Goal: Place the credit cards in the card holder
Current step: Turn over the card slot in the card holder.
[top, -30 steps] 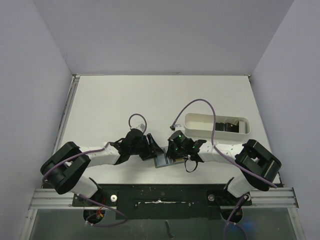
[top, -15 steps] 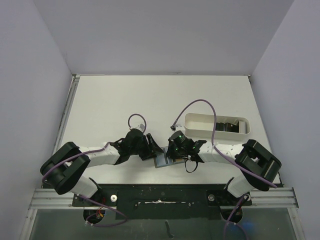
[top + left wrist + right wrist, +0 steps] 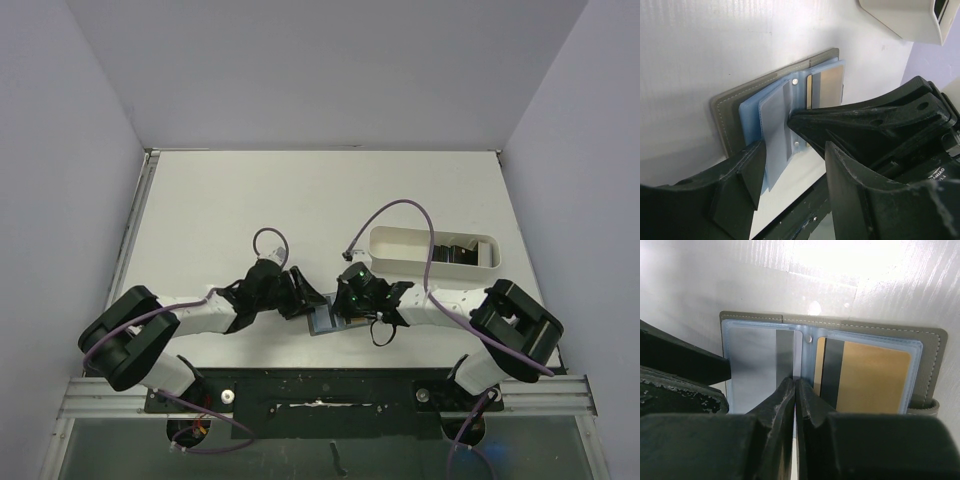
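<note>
The table [image 3: 220,200] carries a white tray [image 3: 400,262] at the far right, with dark cards [image 3: 455,250] inside. The open card holder [image 3: 325,322] lies near, between my arms. My right jaws, pressed together, touch its blue leaf [image 3: 772,117]. My left jaws stand half wide and hold nothing. If I drag, the holder could slide or the leaf could fold.

White oblong tray [image 3: 390,262] rests on the white table [image 3: 230,200], contents unclear.

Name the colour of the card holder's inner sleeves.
Light blue sleeves inside the grey-olive card holder; best in the left wrist view.
</note>
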You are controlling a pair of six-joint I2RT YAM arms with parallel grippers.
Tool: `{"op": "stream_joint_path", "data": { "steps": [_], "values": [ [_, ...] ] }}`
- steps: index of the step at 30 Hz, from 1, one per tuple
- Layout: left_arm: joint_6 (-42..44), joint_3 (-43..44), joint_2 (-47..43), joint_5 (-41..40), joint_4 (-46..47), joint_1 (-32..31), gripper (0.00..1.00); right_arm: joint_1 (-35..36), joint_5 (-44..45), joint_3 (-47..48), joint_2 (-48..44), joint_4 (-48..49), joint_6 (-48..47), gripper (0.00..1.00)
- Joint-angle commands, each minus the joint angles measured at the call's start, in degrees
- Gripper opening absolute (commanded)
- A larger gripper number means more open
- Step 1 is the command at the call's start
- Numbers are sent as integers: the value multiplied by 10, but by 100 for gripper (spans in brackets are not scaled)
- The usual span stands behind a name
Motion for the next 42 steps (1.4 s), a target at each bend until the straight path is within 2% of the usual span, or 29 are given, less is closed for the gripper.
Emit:
{"op": "stream_joint_path", "data": {
  "steps": [1,13,19,24,30,36,42],
  "values": [
    [-23,0,-14,33,108,-2,45,1,8,-16,-2,10,7,4],
    [-20,4,-21,35,116,-3,26,1,27,-20,-32,8,11,9],
    [-15,9,-10,38,128,-3,26,2,45,-26,-69,2,13,14],
    [-13,19,10,38,140,-6,26,1,55,-33,-105,2,18,23],
    [-5,46,37,42,143,-11,27,3,99,-51,-173,-18,31,26],
    [3,78,71,45,143,-18,30,4,164,-57,-285,-90,40,28],
    [6,96,100,50,153,-24,34,-1,238,-15,-367,-189,-8,30]
  ]
}}
